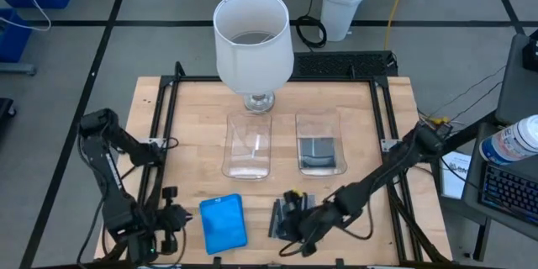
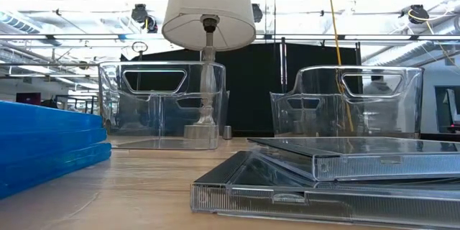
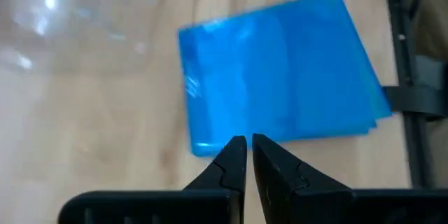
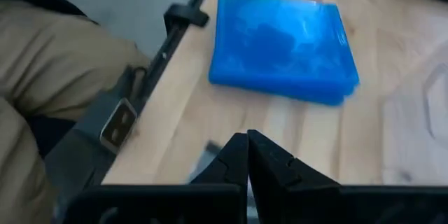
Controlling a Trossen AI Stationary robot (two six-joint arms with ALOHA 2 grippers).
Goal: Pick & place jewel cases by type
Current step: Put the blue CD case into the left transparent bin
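A stack of bright blue jewel cases (image 1: 223,223) (image 2: 43,151) (image 3: 280,70) (image 4: 283,45) lies flat near the table's near edge. To its right are smoky grey cases (image 1: 276,218) (image 2: 323,180), the top one askew and leaning on the one below. Another grey case (image 1: 319,151) lies in the right clear tray. My left gripper (image 1: 172,217) (image 3: 245,143) is shut, just left of the blue stack. My right gripper (image 1: 290,214) (image 4: 246,140) is shut and hovers over the grey cases, pointing toward the blue stack. Neither gripper shows in the low view.
Two clear trays (image 1: 250,145) (image 1: 336,126) stand side by side mid-table; the left one holds no case. A white-shaded lamp (image 1: 252,42) stands behind them. A black frame (image 1: 160,134) borders the wooden table. A person's tan trousers show beyond the table's near edge.
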